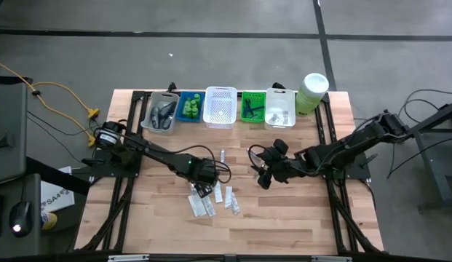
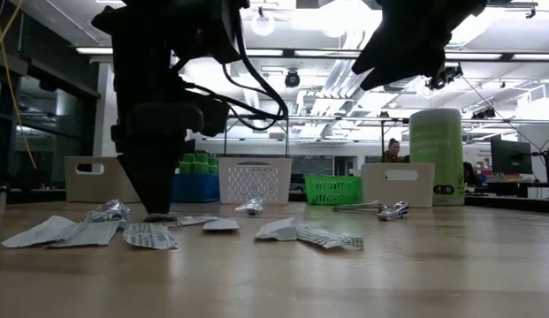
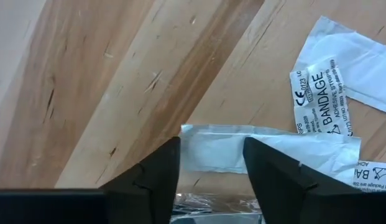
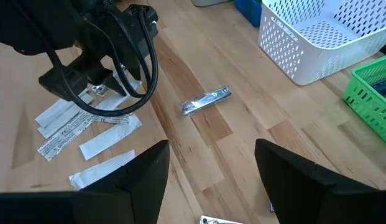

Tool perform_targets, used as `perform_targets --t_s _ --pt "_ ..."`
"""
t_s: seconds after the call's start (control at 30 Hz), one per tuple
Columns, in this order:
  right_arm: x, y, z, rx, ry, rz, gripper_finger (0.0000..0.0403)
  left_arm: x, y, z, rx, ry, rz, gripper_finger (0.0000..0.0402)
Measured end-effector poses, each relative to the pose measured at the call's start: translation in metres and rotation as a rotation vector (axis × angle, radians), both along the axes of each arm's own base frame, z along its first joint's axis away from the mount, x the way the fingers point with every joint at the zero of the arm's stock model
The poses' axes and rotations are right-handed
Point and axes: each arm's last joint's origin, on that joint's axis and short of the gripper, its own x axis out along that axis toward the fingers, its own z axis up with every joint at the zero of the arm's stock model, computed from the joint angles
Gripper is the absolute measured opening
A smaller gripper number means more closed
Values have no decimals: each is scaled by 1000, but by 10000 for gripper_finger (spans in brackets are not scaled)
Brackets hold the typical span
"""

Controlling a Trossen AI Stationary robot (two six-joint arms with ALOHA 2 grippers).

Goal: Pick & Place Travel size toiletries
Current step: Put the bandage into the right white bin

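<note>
The left gripper (image 2: 157,208) comes down from above at the left, its dark tip touching or just above the wooden table (image 2: 415,274) among flat white sachets (image 2: 150,235). More sachets lie nearer the middle (image 2: 323,237), and a crumpled silvery tube (image 2: 108,211) sits just left of the gripper tip. Another small silvery tube (image 2: 251,206) lies farther back. The right arm (image 2: 407,40) hangs high at the upper right. Along the far edge stand a pale basket (image 2: 93,179), a blue basket (image 2: 196,187) with green bottles (image 2: 196,162), a white basket (image 2: 254,180), a green basket (image 2: 332,189), another pale basket (image 2: 399,184) and a tall pale-green canister (image 2: 436,156). A thin metal item (image 2: 376,209) lies right of centre. A person (image 2: 393,151) shows in the room beyond.
</note>
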Motion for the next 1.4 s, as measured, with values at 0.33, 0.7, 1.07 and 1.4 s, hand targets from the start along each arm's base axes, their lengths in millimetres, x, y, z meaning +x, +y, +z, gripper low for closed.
perform_targets --t_s 0.33,0.7,1.07,1.4 --pt "0 1 0 18 5 15 231 -2 0 -1 -1 27 0 60" --pt "13 14 -16 34 -5 25 231 -9 4 22 91 -35 -99 3" --pt "68 33 -69 232 -218 -26 231 -9 6 53 286 -229 -115 1" --pt "91 13 -112 407 -262 -193 231 6 3 60 294 -369 -203 1"
